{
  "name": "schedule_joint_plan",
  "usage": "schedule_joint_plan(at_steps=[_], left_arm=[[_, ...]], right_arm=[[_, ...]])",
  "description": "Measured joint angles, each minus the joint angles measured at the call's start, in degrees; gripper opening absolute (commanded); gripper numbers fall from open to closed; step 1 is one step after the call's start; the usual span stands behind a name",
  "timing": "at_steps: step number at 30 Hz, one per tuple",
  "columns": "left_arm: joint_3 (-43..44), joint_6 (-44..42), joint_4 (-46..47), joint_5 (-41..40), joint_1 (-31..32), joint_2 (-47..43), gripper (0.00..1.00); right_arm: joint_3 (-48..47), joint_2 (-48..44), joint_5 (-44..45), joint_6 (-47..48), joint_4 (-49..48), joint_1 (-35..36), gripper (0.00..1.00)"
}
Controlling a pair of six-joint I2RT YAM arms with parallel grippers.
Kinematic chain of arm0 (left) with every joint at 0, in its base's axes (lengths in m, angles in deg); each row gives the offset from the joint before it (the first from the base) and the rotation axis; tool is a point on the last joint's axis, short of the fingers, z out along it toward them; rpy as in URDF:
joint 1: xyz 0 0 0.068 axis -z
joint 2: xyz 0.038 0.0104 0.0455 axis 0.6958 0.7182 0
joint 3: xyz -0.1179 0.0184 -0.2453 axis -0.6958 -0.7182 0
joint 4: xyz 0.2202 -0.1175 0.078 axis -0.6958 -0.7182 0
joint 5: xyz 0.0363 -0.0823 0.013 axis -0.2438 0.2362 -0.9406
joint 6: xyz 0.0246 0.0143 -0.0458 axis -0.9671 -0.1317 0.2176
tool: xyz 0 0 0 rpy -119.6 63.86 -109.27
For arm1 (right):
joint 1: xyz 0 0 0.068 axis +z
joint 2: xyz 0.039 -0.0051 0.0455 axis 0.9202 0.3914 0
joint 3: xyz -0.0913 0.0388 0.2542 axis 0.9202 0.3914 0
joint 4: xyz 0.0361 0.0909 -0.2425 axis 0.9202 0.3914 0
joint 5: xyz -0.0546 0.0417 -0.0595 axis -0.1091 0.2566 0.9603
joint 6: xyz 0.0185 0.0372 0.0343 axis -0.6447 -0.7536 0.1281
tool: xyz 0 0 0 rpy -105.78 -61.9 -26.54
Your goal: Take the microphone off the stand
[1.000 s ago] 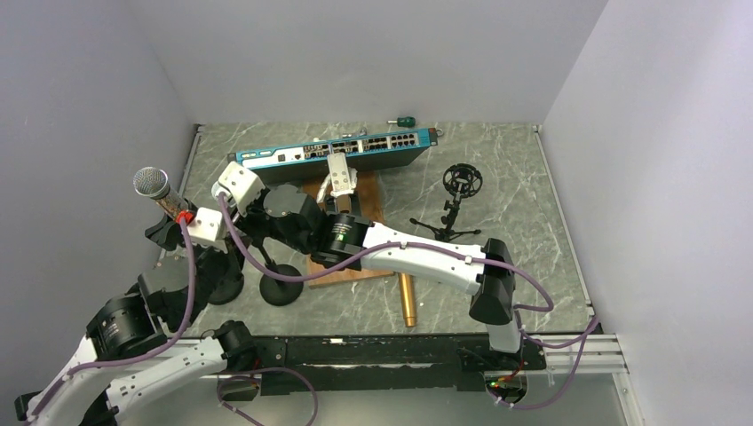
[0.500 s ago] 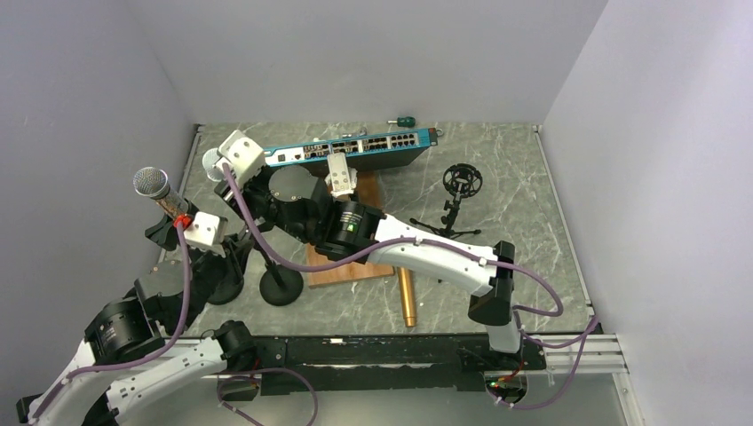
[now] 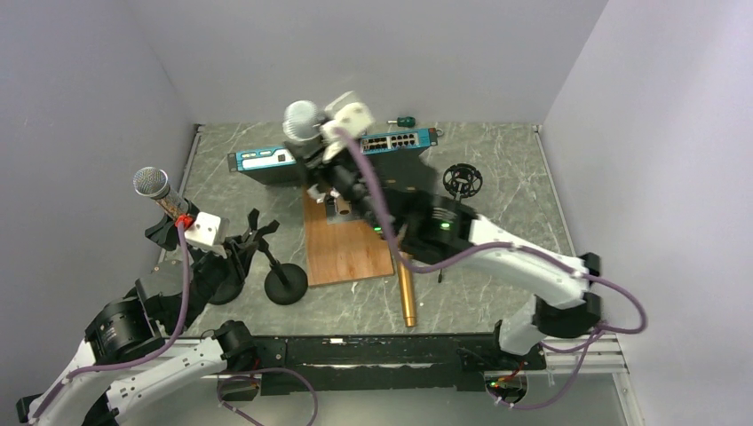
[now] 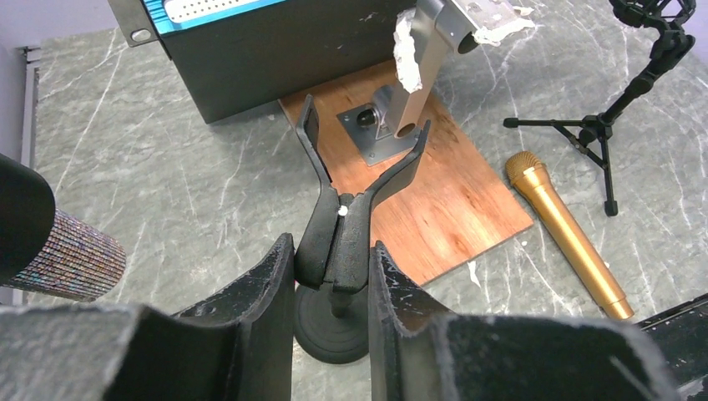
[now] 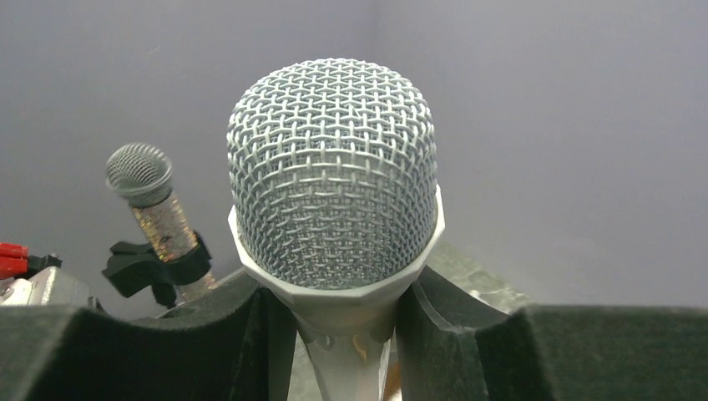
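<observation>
Table (image 3: 524,186): grey-green marbled surface, walled on three sides.

Network switch (image 3: 259,161): blue-faced, lying along the far edge. My right arm crosses above its middle.

Wooden board (image 3: 348,253): flat on the table just in front of the switch, with a metal bracket (image 4: 411,79) bolted at its far end.

Stand (image 4: 336,251): black, upright on a round base near the board's left edge. Its two clip prongs spread upward.

Tripod stand (image 3: 457,200): right of the board, upright, with a ring mount on top.

My left gripper (image 4: 331,246): fingers sit on either side of the stand's clip neck, very close on both sides. I cannot tell whether they press on it or stand just clear.

My right gripper (image 5: 338,288): clenched on the microphone (image 5: 334,175) just below its silver mesh head, with the head upward. In the top view the microphone is raised above the switch, well apart from the stand.

Glittered microphone (image 3: 154,187): clipped in a second holder at the table's left edge, tilted.

Gold microphone (image 4: 566,236): lying on the table just right of the board.

Small green item (image 3: 406,121): behind the switch, a screwdriver.
</observation>
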Motion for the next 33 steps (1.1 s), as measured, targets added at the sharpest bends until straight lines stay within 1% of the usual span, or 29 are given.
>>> schedule_joint_plan(at_steps=[6, 11, 16, 21, 23, 27, 31, 32, 33], left_arm=[[-0.37, 3.30, 0.28, -0.50, 0.00, 0.52, 0.00], [-3.39, 9.05, 1.73, -2.91, 0.00, 0.48, 0.00], [-7.15, 14.80, 1.57, -4.79, -0.04, 0.72, 0.00], [-8.70, 22.23, -0.85, -6.67, -0.07, 4.11, 0.00], [-12.11, 25.55, -1.25, -7.21, -0.04, 4.31, 0.00], [-15.02, 30.58, 1.99, -8.87, -0.07, 3.26, 0.00], [-16.17, 32.81, 3.58, -9.55, -0.07, 2.62, 0.00], [-16.20, 33.09, 3.76, -9.55, -0.07, 2.62, 0.06], [-16.15, 33.31, 3.76, -9.55, -0.07, 2.67, 0.17]], right_arm=[[12.33, -15.26, 3.82, -1.53, -2.27, -2.45, 0.00], [20.65, -22.84, 6.03, -5.14, -1.14, -3.08, 0.00], [27.74, -27.17, 7.61, -9.86, 1.68, -3.23, 0.00], [33.83, -30.47, 8.98, -14.60, 5.81, -3.58, 0.00], [36.11, -31.82, 9.29, -16.41, 7.13, -3.89, 0.00], [40.94, -34.84, 9.64, -19.69, 9.46, -4.90, 0.00], [45.44, -37.70, 9.25, -22.73, 11.91, -6.84, 0.00], [46.38, -38.34, 8.87, -23.41, 12.39, -7.41, 0.00], [47.56, -39.12, 8.26, -24.22, 12.85, -8.20, 0.00]])
